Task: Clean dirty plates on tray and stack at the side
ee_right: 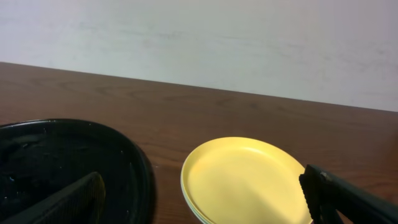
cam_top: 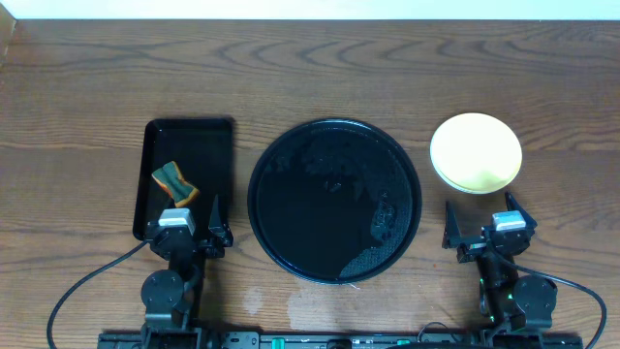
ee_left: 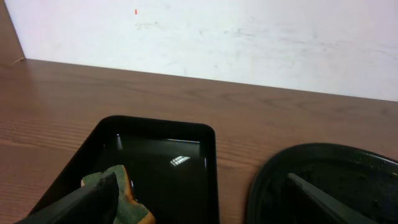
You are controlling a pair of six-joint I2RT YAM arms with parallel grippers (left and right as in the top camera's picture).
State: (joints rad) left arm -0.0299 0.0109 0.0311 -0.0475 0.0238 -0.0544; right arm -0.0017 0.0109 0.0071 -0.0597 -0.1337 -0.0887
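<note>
The round black tray (cam_top: 334,199) sits mid-table, wet and bearing no plates; it also shows in the left wrist view (ee_left: 323,186) and the right wrist view (ee_right: 68,168). A stack of plates with the pale yellow plate (cam_top: 476,152) on top rests on the wood tabletop right of the tray; the mint-blue ones beneath show only as a thin edge (ee_right: 193,208). My left gripper (cam_top: 192,225) is open and empty near the front of the rectangular tray. My right gripper (cam_top: 481,228) is open and empty just in front of the stack.
A smaller rectangular black tray (cam_top: 194,131) at the left holds a green-and-orange sponge (cam_top: 174,181), seen by my left finger in the left wrist view (ee_left: 127,199). Water smears (cam_top: 300,305) mark the table in front of the round tray. A white wall stands behind.
</note>
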